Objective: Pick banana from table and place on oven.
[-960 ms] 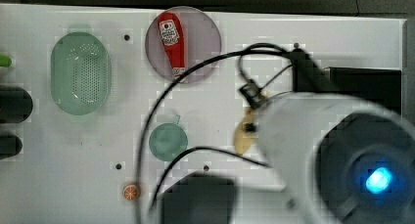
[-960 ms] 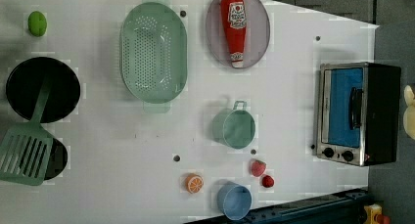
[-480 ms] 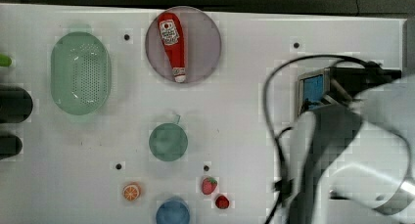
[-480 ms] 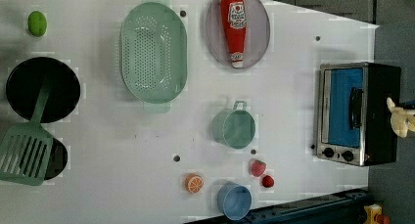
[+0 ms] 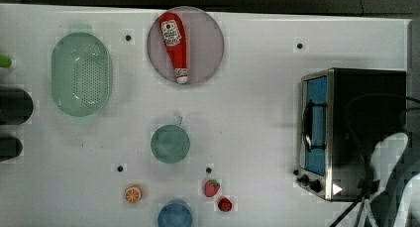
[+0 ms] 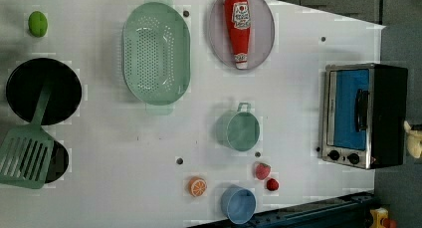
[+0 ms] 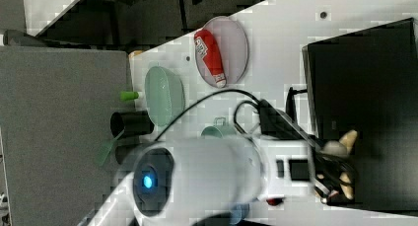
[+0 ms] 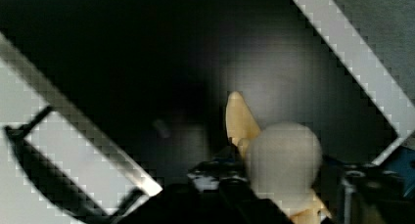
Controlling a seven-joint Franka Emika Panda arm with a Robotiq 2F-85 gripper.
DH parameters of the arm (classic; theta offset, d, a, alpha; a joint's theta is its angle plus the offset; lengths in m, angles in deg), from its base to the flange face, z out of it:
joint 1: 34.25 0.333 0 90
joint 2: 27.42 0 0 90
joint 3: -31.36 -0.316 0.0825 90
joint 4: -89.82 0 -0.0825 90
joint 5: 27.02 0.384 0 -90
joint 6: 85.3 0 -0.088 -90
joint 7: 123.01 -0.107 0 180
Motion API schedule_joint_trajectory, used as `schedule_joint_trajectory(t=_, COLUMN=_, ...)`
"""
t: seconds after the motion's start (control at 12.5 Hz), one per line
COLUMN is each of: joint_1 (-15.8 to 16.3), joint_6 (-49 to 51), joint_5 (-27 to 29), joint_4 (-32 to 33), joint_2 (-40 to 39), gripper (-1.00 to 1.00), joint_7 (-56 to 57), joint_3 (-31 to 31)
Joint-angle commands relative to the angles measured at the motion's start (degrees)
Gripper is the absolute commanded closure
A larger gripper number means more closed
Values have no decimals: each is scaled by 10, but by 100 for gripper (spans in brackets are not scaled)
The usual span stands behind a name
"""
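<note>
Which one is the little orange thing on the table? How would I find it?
Start at the big green strainer on the white table, then go toward the left view's lower right, past the green cup. Near the table's edge, beside the blue cup, lies the orange slice. It is the only flat round orange piece; the two small fruits nearby are red.
</note>
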Motion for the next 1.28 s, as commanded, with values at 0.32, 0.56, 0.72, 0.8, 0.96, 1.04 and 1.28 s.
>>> schedule_joint_trajectory(t=0.32, joint_1=19, joint_6=-8, joint_5=6, joint_4=-20, joint_2=17, gripper=-100, joint_7=54, joint_3=-37)
schedule_joint_trajectory(t=0.56, joint_1=27, joint_6=5, joint_5=6, joint_4=-39, joint_2=29, gripper=-100, joint_7=52, joint_3=-57)
schedule_joint_trajectory(t=0.72, joint_1=39, joint_6=36, joint_5=5, joint_4=-61, joint_2=55, gripper=-100, joint_7=10, joint_3=-82)
schedule_joint_trajectory(t=0.8, joint_1=45, joint_6=66, joint_5=5, joint_4=-65, joint_2=76, gripper=-100, joint_7=-25, joint_3=-100)
schedule_joint_trajectory(t=0.96, joint_1=56, joint_6=142, joint_5=5, joint_4=-62, joint_2=123, gripper=-100, joint_7=-134, joint_3=-146)
schedule_joint_trajectory(t=1.04, joint_1=60, joint_6=178, joint_5=5, joint_4=-61, joint_2=144, gripper=-100, joint_7=-204, joint_3=-174)
schedule_joint_trajectory(t=1.28, joint_1=64, joint_6=248, joint_5=3, joint_4=-61, joint_2=196, gripper=-100, joint_7=-376, joint_3=-264)
